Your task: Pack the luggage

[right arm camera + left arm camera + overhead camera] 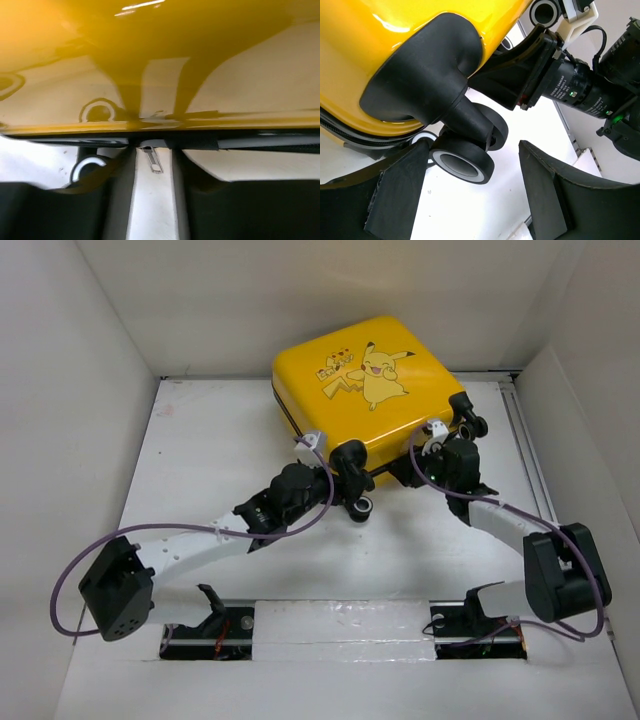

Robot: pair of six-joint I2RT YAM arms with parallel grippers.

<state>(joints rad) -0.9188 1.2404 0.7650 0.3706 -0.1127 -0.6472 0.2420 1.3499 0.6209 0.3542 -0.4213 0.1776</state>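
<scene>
The yellow luggage (365, 380) with its Pikachu print lies closed and flat at the far middle of the table. My left gripper (340, 465) is open at its near-left corner. In the left wrist view the gripper (472, 170) has its fingers on either side of a black-and-white caster wheel (462, 162) under the yellow shell (365, 45), without touching it. My right gripper (440, 440) is at the near-right edge. In the right wrist view its fingers (152, 172) stand slightly apart around the hanging zipper pull (152, 160) below the black zipper band (240, 142).
White walls enclose the table on three sides. A rail (525, 440) runs along the right edge. An attached caster wheel (361, 508) sits just in front of the case. The right arm's wrist (580, 92) shows close by in the left wrist view.
</scene>
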